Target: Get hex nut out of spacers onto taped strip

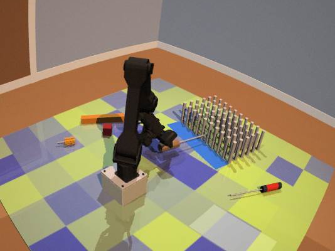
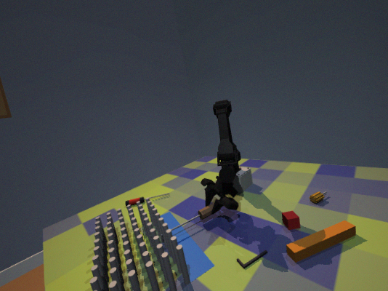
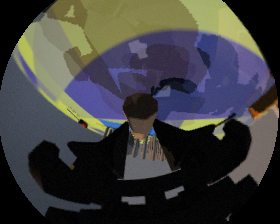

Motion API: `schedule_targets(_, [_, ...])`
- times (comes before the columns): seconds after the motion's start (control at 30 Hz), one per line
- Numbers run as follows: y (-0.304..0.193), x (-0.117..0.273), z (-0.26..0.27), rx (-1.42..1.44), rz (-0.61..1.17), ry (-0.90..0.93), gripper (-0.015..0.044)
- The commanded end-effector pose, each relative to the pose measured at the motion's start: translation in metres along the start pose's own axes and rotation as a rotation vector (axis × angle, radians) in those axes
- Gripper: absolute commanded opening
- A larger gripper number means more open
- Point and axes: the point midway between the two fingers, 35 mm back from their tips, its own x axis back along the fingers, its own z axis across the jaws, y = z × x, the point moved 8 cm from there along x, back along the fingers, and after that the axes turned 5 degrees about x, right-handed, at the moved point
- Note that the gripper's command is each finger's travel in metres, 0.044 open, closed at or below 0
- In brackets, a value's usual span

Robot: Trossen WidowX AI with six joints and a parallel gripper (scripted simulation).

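My gripper (image 1: 170,143) (image 2: 211,210) is shut on the brown wooden handle (image 1: 164,147) (image 2: 205,212) (image 3: 140,107) of a long thin metal tool, held low in front of the field. The tool's shaft (image 1: 191,138) (image 2: 187,222) crosses above the blue taped strip (image 1: 216,162) (image 2: 196,261), and its far end reaches the front row of the standing metal spacers (image 1: 231,150) (image 2: 183,263). The tip is hidden among them. The spacers in view stand upright. I cannot make out the hex nut in any view.
A red-handled screwdriver (image 1: 271,187) (image 2: 135,201) lies beside the field. A black hex key (image 2: 251,260) lies near the strip's other end. An orange bar (image 1: 91,119) (image 2: 321,241), a red cube (image 1: 107,129) (image 2: 291,220) and a small orange-handled tool (image 1: 69,141) (image 2: 317,197) lie farther off.
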Motion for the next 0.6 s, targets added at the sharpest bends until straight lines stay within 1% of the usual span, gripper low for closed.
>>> schedule_targets(0.0, [-0.006,-0.001,-0.001,-0.004,0.01,-0.007,0.0])
schedule_targets(0.57, [-0.019,-0.009,0.0,-0.004,0.011,-0.006,0.0])
